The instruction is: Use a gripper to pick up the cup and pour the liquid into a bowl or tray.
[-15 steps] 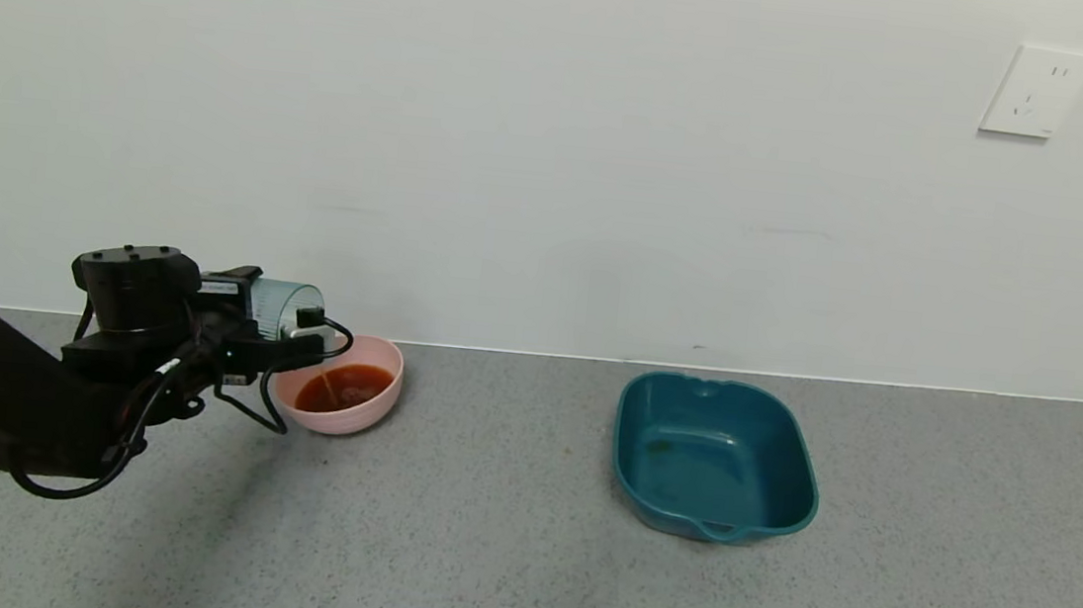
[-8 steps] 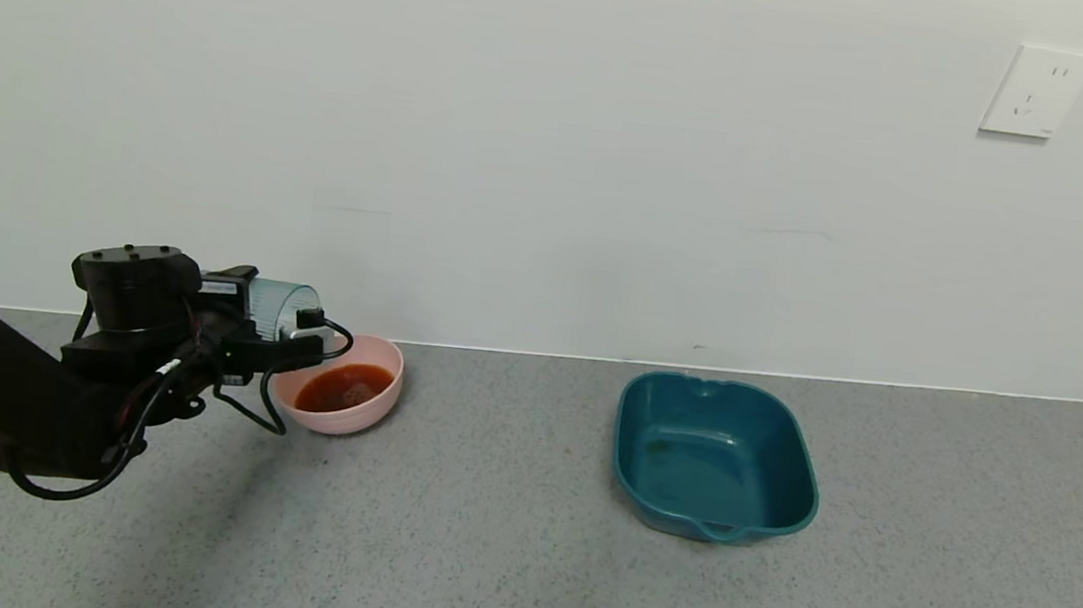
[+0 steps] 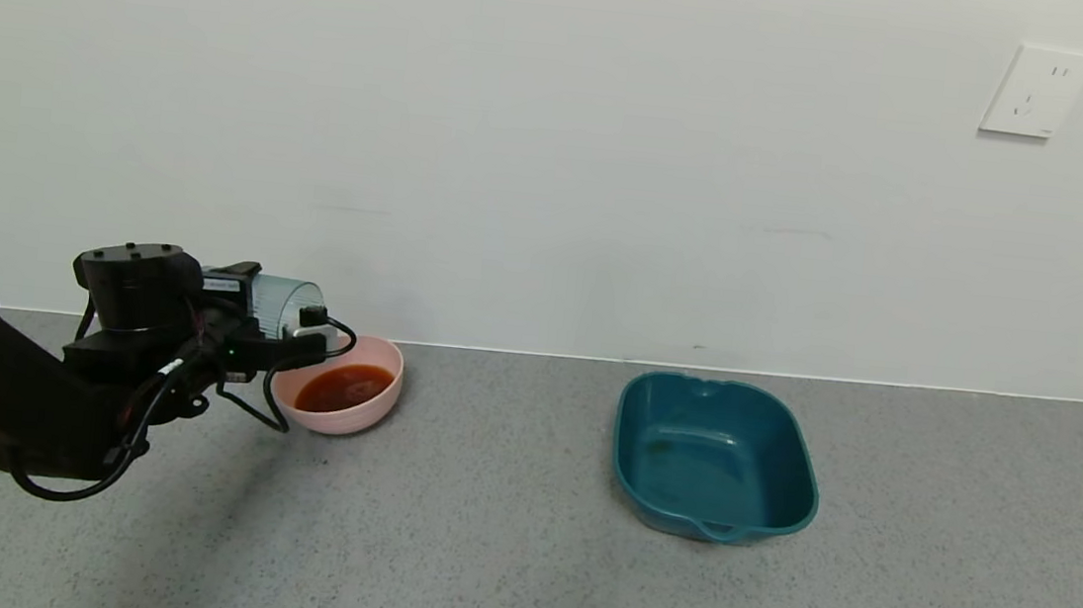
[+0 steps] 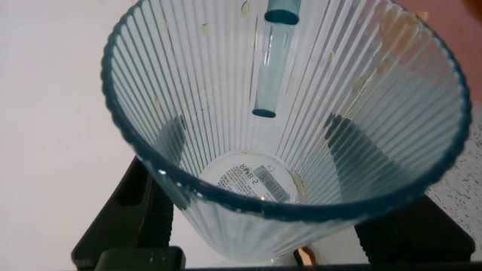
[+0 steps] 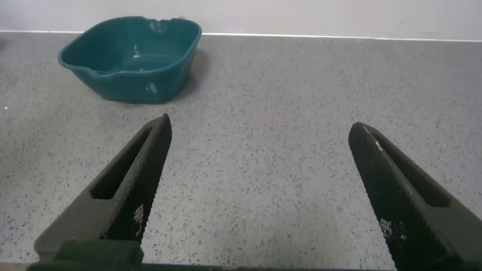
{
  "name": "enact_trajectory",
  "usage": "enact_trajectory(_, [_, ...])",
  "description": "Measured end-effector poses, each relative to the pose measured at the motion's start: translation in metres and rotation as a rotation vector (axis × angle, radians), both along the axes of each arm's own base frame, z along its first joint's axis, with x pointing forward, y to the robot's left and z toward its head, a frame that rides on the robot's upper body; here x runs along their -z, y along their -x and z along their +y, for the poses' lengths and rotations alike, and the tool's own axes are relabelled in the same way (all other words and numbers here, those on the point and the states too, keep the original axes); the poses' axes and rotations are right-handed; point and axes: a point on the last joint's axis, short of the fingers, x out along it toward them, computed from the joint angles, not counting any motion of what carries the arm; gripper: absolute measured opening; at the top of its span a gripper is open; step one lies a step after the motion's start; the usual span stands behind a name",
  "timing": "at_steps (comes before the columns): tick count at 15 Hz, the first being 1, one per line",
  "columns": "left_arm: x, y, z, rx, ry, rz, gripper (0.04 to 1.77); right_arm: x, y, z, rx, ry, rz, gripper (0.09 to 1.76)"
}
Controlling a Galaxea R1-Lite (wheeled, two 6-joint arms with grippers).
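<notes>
The left pincer (image 3: 286, 324) is clamped on a small clear blue-tinted cup (image 3: 286, 304), holding it tipped onto its side just above the near-left rim of a pale pink bowl (image 3: 372, 411). The cup's mouth faces toward the bowl. The black arm reaches in from the left edge of the head view, with loose black cables looping below the cup and in front of the bowl's left side.

In the left wrist view the cup (image 4: 282, 120) fills the picture, seen through its open mouth. Its ribbed walls are see-through and no liquid shows inside; a barcode label sits on its base, and a few pale specks cling to the walls. Dark pincer fingers (image 4: 147, 214) press against the outside of the cup on both sides.

The bowl rests on a grey speckled surface (image 3: 518, 550), close to the white wall behind it. It holds orange-red liquid (image 3: 345, 388).

A teal rounded tray (image 3: 786, 496) stands well to the right of the bowl, on the same surface, and looks empty. A white wall socket (image 3: 1036, 90) is mounted high on the wall, far right of the bowl.

The right pincer (image 5: 260, 192) hovers well above the surface with its fingers spread wide, holding nothing, and the teal tray (image 5: 132, 56) lies beyond it.
</notes>
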Motion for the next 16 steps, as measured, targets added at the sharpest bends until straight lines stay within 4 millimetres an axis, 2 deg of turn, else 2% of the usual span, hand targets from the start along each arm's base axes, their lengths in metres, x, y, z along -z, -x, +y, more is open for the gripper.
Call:
enact_trajectory(10, [0.000,0.000,0.001,-0.005,0.006,-0.009,1.31,0.000,0.000,0.000,0.000,0.000,0.000,1.71])
enact_trajectory(16, [0.005,0.007,0.016,-0.043,0.034,-0.028,1.31,0.000,0.000,0.000,0.000,0.000,0.000,1.71])
